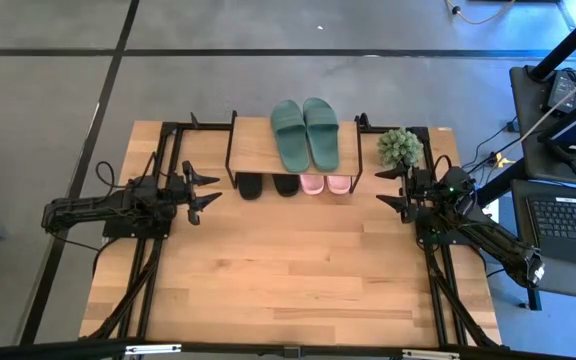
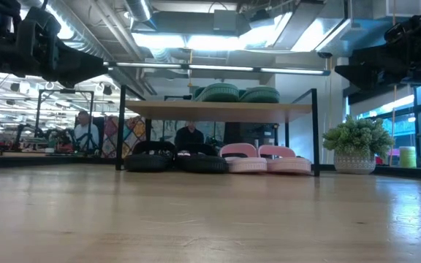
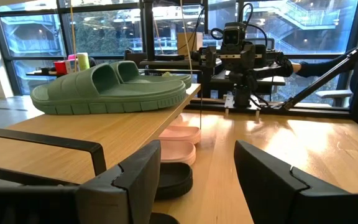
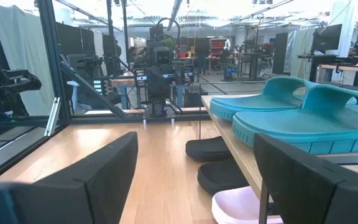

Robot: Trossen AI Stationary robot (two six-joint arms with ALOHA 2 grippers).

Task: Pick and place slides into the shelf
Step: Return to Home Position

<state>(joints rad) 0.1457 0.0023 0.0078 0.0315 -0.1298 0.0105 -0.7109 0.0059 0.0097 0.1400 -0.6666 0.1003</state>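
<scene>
Green slides (image 1: pixel 305 133) lie on the shelf (image 1: pixel 253 150) at 12 o'clock of the worktop (image 1: pixel 288 270); black slides (image 1: pixel 266 185) and pink slides (image 1: pixel 325 184) sit under it. Long axes all run 12-to-6, toes seemingly toward 12. Left hand (image 1: pixel 206 190) at 9, right hand (image 1: pixel 386 189) at 3, both empty with fingers apart. Retract straight outward, clear of the shelf legs.

The setting was a robotics lab in an open industrial workspace. Exposed ceiling ducts (image 2: pixel 196 57) and bright ceiling lights (image 2: pixel 185 42) ran overhead. Other workbenches (image 4: pixel 253 62) stood behind, and a laptop (image 1: pixel 568 215) sat beside the wooden table (image 1: pixel 288 285).
</scene>
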